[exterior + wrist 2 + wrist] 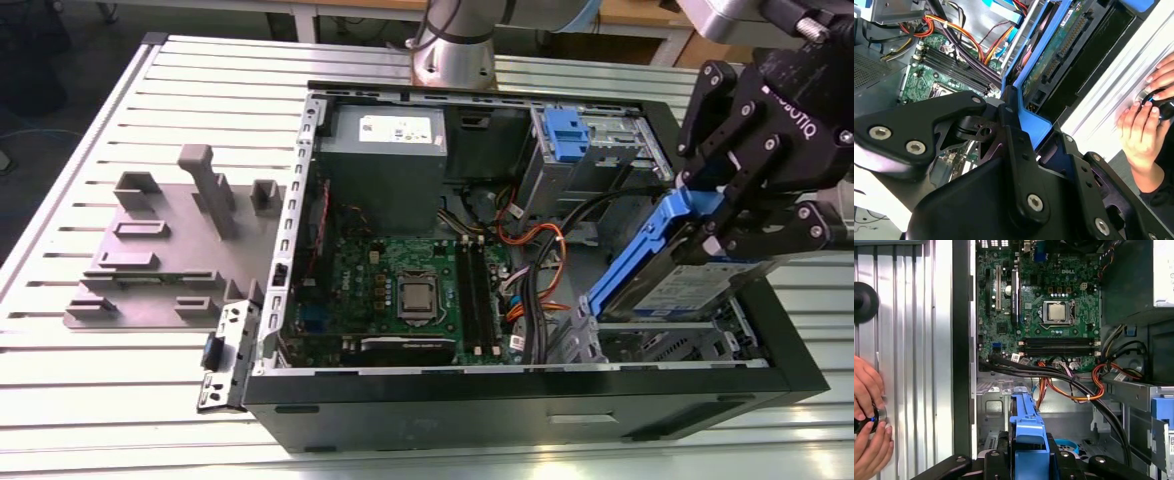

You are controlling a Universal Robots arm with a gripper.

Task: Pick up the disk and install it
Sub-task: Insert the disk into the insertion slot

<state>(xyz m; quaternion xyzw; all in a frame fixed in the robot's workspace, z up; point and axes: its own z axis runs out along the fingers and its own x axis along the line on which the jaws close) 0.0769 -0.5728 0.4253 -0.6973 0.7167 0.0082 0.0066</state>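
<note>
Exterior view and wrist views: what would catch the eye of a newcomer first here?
The black pincer grips the disk in its blue carrier, tilted over the exterior view's right end of the open computer case. Inside the case lies a green motherboard. In the first wrist view, a person's hands lie on the slatted table beside the case.

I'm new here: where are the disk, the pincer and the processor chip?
the disk (pixel 694 290), exterior view, on its labelled face.
the pincer (pixel 714 215), exterior view, between its fingertips.
the processor chip (pixel 1056 312), first wrist view, on its silver top.
</note>
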